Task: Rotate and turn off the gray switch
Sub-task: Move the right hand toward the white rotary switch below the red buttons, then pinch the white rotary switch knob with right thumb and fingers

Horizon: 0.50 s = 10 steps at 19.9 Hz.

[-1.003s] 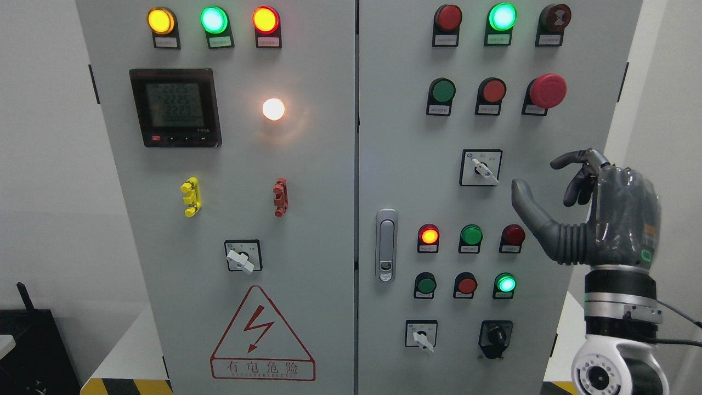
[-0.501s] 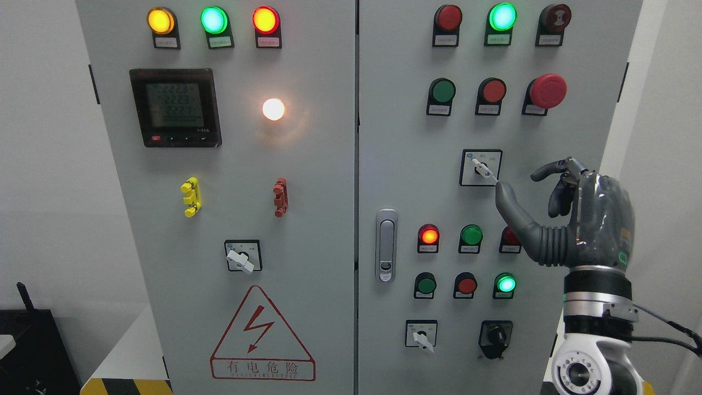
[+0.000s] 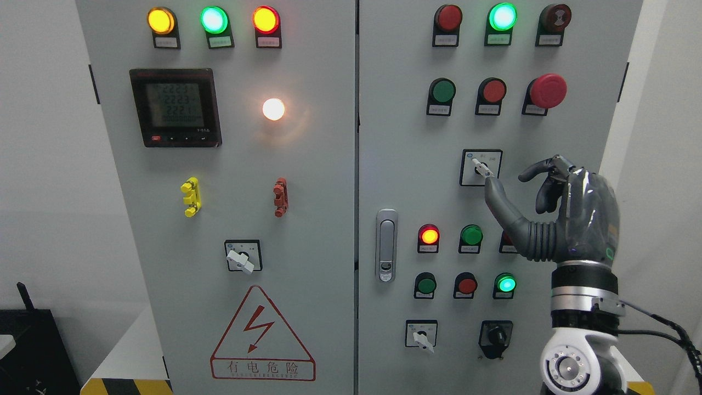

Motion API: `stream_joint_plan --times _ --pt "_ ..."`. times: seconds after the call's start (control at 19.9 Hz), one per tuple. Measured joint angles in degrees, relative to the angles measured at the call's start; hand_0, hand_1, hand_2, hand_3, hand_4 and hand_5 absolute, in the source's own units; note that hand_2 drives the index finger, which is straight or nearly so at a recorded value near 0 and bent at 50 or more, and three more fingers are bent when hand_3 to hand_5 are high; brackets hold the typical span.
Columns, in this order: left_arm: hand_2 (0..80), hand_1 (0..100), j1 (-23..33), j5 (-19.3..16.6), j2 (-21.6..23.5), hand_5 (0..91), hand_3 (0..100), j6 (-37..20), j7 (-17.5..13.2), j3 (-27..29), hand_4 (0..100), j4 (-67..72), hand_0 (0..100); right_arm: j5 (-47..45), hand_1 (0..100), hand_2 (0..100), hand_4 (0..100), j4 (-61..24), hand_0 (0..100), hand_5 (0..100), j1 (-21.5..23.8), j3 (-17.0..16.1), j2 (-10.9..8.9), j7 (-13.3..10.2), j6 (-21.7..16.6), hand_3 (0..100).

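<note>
While upright, right hand at gray switch.

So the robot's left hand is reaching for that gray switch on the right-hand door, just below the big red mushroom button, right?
Not quite. It is the right hand, whose arm comes in from the lower right in the head view. The rest holds: its thumb tip is at the gray switch on the right-hand door, below the big red mushroom button.

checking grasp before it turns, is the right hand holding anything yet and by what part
Nothing is held. The right hand has its thumb tip at the lower end of the gray switch handle, other fingers curled clear of it.
</note>
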Motion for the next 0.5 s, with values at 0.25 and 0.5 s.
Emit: stream_joint_plan --times 0.25,0.5 --pt "0.0 39 0.0 0.0 0.0 0.0 0 0.0 0.0 0.0 0 0.0 12 -0.12 50 58 100 0.46 8 100 -0.5 0.25 0.45 -0.12 1.12 100" --pt "0.0 39 0.0 0.0 0.0 0.0 0 0.0 0.0 0.0 0 0.0 12 -0.17 49 58 100 0.83 9 100 -0.75 0.4 0.76 0.04 1.52 100"
